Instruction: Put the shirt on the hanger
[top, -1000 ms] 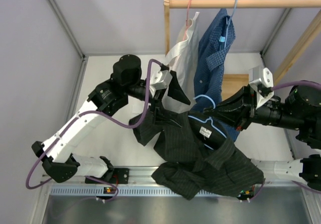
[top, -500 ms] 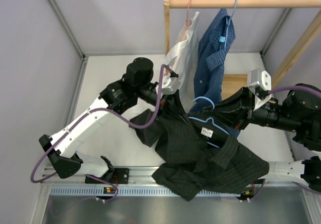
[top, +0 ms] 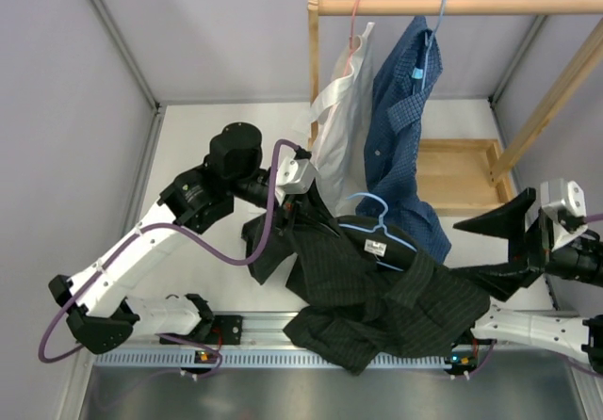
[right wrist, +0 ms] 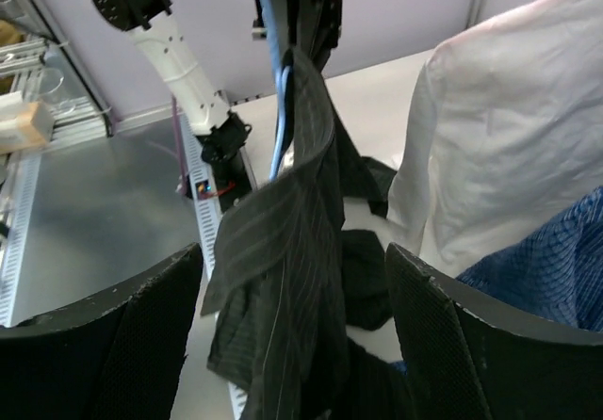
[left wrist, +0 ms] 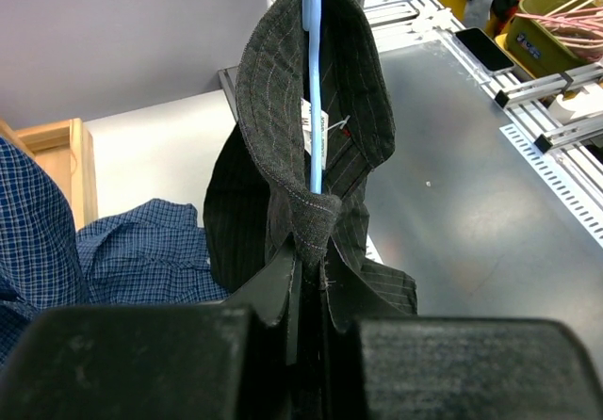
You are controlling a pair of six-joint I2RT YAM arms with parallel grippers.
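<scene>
The dark shirt (top: 377, 288) hangs in the air over the table's front edge, its collar draped round the light-blue wire hanger (top: 375, 227). My left gripper (top: 309, 220) is shut on the shirt's fabric just below the collar. In the left wrist view the hanger wire (left wrist: 313, 109) runs down through the collar (left wrist: 283, 81) toward my pinched left gripper (left wrist: 316, 260). My right gripper (top: 452, 252) stands wide open to the right, apart from the cloth. Its view shows the shirt (right wrist: 292, 222) and the hanger wire (right wrist: 277, 128) ahead of the spread fingers (right wrist: 122, 326).
A wooden rack (top: 452, 6) at the back carries a white shirt (top: 341, 109) on a pink hanger and a blue checked shirt (top: 400, 109). The rack's wooden base (top: 466, 170) lies on the white table. A metal surface (top: 283, 392) runs along the front.
My left gripper shut on the shirt near the collar, then pulled it slightly left. My right gripper opened, let go and drew back to the right.
</scene>
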